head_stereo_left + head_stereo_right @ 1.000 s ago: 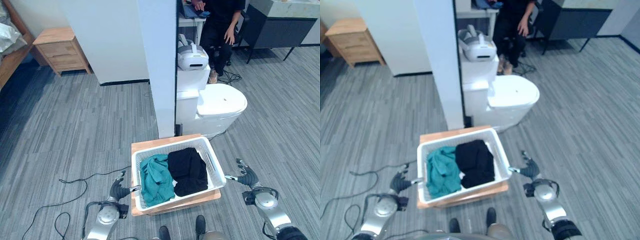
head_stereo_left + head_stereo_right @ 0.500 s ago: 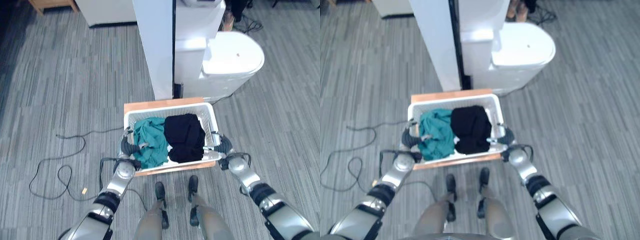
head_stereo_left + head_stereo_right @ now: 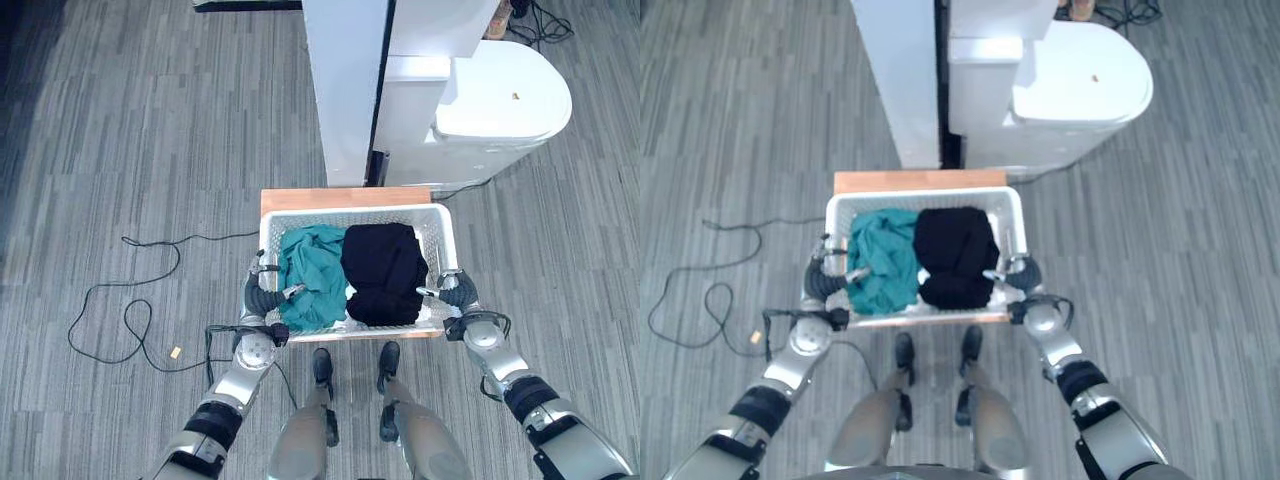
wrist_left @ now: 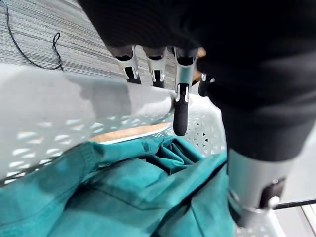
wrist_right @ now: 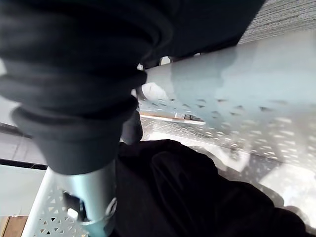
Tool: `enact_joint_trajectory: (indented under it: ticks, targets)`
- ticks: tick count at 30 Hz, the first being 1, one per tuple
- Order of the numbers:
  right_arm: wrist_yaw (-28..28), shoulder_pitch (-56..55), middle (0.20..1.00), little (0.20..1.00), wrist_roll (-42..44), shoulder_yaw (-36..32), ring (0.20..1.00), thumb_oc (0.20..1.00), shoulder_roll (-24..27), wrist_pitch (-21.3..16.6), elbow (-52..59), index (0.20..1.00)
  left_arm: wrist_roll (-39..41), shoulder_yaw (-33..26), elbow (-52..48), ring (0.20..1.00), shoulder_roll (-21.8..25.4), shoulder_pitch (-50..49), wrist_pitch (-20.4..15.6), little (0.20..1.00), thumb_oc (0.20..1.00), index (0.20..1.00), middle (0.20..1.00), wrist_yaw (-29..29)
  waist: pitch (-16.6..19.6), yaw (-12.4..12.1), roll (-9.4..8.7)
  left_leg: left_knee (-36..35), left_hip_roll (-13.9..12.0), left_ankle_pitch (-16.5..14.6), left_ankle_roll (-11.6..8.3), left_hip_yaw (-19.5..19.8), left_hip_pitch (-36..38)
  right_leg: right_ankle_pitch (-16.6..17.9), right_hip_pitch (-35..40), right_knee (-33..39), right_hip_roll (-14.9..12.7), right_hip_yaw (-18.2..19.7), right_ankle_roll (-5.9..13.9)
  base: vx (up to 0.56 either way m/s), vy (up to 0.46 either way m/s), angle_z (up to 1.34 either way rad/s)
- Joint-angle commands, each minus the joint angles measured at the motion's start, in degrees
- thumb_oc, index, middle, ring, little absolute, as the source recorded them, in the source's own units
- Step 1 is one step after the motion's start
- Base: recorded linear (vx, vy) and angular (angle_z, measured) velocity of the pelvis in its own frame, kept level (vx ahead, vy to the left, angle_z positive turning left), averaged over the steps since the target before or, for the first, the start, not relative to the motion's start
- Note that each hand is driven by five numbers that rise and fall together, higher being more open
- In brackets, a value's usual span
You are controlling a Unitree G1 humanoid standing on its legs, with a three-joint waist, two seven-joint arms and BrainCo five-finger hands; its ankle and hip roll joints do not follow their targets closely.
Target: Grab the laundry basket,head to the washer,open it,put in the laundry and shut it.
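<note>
Flanking basket; robot hands hooked over rim

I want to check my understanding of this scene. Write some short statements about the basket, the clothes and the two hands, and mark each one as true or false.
1. The white laundry basket stands on a low wooden platform. True.
2. The teal garment lies on the robot's right side of the basket. False: it lies on the left side, and the black garment lies on the right.
3. The left hand is at the basket's left rim, fingers curled over it. True.
4. The right hand hangs away from the basket. False: it is at the right rim.
5. The basket sits on the toilet. False: the toilet stands beyond it.
</note>
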State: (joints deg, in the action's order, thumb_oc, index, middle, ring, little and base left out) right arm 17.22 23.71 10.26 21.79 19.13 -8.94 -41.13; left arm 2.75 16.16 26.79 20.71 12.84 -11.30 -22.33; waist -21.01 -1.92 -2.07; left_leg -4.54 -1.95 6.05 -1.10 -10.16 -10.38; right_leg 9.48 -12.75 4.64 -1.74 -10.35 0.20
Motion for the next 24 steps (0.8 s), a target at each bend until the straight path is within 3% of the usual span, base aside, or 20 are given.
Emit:
enact_joint_trajectory:
  ticks: [1, 11, 21, 22, 23, 24]
  targets:
    - [-0.7, -1.8, 1.0, 1.0, 2.2, 0.5, 1.0, 1.0, -0.8, -1.9, 1.6, 1.0, -0.8, 0.3, -4.7, 1.0, 1.6, -0.6, -4.4, 1.0, 1.0, 1.0, 1.0, -0.1, 2.3, -1.1, -0.29, 4.3, 0.0, -4.8, -1.27, -0.3, -2.0, -10.4, -0.9, -8.2, -4.7, 2.5, 6.57, 0.0, 0.0, 0.0]
    - [-0.4, -2.5, 1.0, 1.0, 2.4, 0.1, 1.0, 1.0, -0.8, -2.1, 1.1, 1.0, -1.1, -2.2, 0.0, 1.0, 2.0, -2.0, -3.2, 1.0, 1.0, 1.0, 1.0, -2.7, 1.2, -1.8, 0.01, 5.0, 0.0, -5.2, -1.3, 0.1, -1.8, -10.8, -0.4, -8.4, -4.8, 1.9, 6.37, 0.0, 0.0, 0.0]
    - [-2.0, -1.8, 1.0, 1.0, 2.4, 2.0, 1.0, 1.0, -0.7, -0.6, 2.5, 1.0, -3.3, 4.2, 11.6, 1.0, 1.0, 2.3, 1.8, 1.0, 1.0, 1.0, 1.0, 3.9, -0.6, -0.2, -0.49, 5.0, -0.7, -4.3, -1.18, -0.5, -3.8, -10.3, -3.6, -9.6, -4.4, 2.8, 6.16, -0.03, 0.008, 0.0]
    - [-2.3, -1.6, 0.664, 0.664, 2.5, 2.3, 0.664, 0.664, -0.7, -0.7, 2.6, 0.664, -3.8, 4.9, 12.2, 0.733, 0.9, 3.1, 1.9, 0.733, 0.733, 0.733, 0.733, 4.4, -0.7, 0.1, -0.63, 5.0, -0.8, -4.2, -1.17, -0.6, -4.0, -10.3, -3.9, -9.7, -4.4, 2.9, 6.14, -0.05, -0.001, -0.09]
    - [-2.3, -1.5, 0.664, 0.664, 2.5, 2.3, 0.664, 0.664, -0.7, -0.7, 2.6, 0.664, -3.8, 4.9, 12.3, 0.733, 0.9, 3.2, 1.9, 0.733, 0.733, 0.733, 0.733, 4.4, -0.7, 0.1, -0.63, 5.0, -0.8, -4.2, -1.17, -0.6, -4.0, -10.3, -3.9, -9.7, -4.4, 2.9, 6.14, -0.03, -0.003, -0.08]
    - [-2.4, -1.3, 0.2, 0.2, 2.6, 2.5, 0.2, 0.2, -0.7, -0.7, 2.7, 0.2, -4.0, 5.5, 12.7, 0.2, 0.6, 4.0, 2.0, 0.2, 0.2, 0.2, 0.2, 4.5, -0.9, 0.3, -0.76, 5.0, -0.8, -4.1, -1.21, -0.7, -4.2, -10.3, -4.1, -9.8, -4.3, 3.0, 6.11, -0.03, -0.005, -0.05]
